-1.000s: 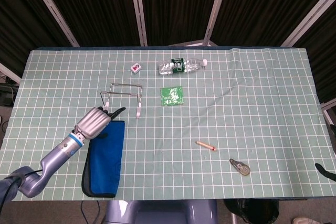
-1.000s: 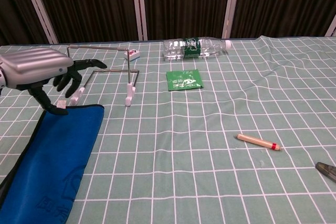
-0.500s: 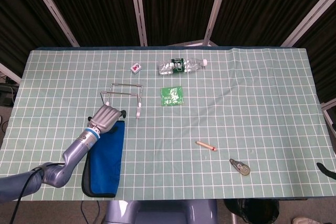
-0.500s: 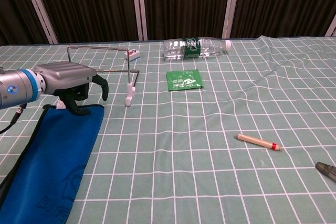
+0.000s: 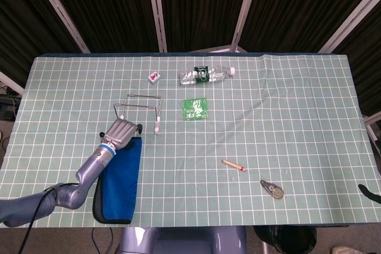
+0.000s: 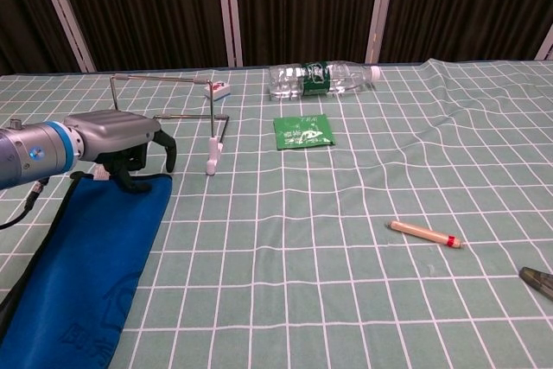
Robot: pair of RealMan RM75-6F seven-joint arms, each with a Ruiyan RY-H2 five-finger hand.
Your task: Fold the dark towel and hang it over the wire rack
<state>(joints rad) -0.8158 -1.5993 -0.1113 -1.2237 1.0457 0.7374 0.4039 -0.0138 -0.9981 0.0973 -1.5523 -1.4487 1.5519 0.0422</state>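
Fingers (image 6: 164, 146) of the left hand (image 6: 121, 140) have dropped and curled down onto the far edge of the dark towel (image 6: 86, 257); actual grip cannot be told. Towel lies folded on the desk (image 5: 268, 123), just short of the wire rack (image 5: 140, 106). Lift likely next.

The left hand (image 6: 121, 140) has lowered onto the towel's (image 6: 86, 257) far edge.

A robot test lab. A table (image 5: 297, 105) under green gridded cloth stands before black curtains (image 5: 196, 4). Metal frame poles (image 5: 156, 7) cross them.
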